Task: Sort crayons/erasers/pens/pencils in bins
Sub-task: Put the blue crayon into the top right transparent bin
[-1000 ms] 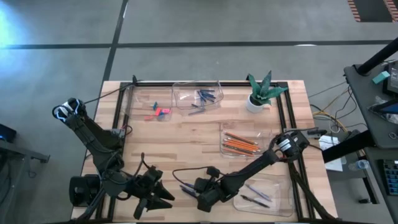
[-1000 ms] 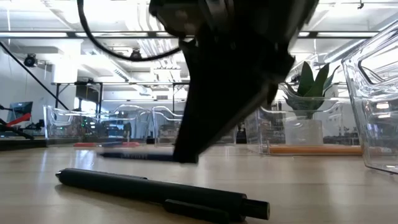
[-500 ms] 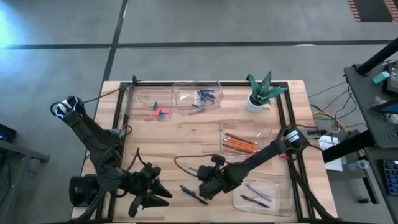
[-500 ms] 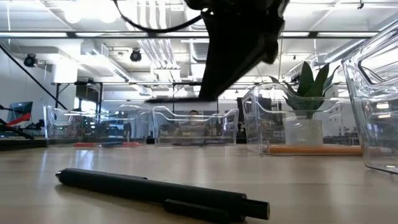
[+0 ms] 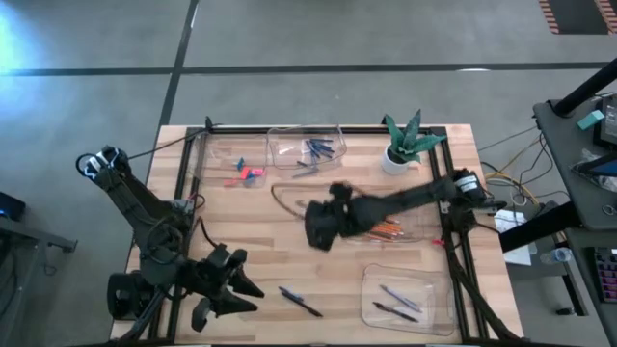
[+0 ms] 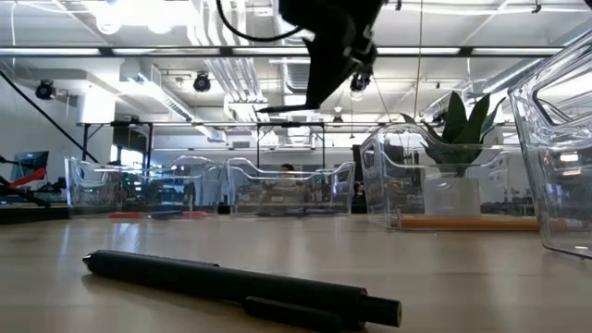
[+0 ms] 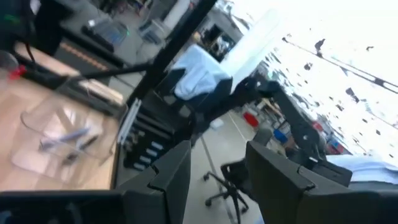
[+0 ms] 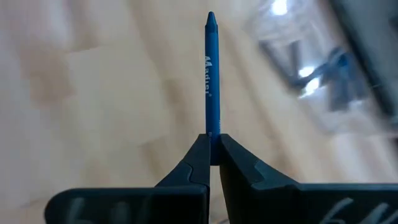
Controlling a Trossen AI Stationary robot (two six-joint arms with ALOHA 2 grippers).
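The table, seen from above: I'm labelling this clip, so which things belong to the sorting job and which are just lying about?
Job:
- blue crayon shut in the right tool
- pen loose on the table
- erasers
- crayon bin
- pencil bin
- pen bin

Lying about:
- potted plant
- left tool, waiting at the table's near edge

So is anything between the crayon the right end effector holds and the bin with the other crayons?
Nothing visible. The right end effector holds the crayon above bare table mid-way; the crayon bin lies beyond it, with only open wood between.
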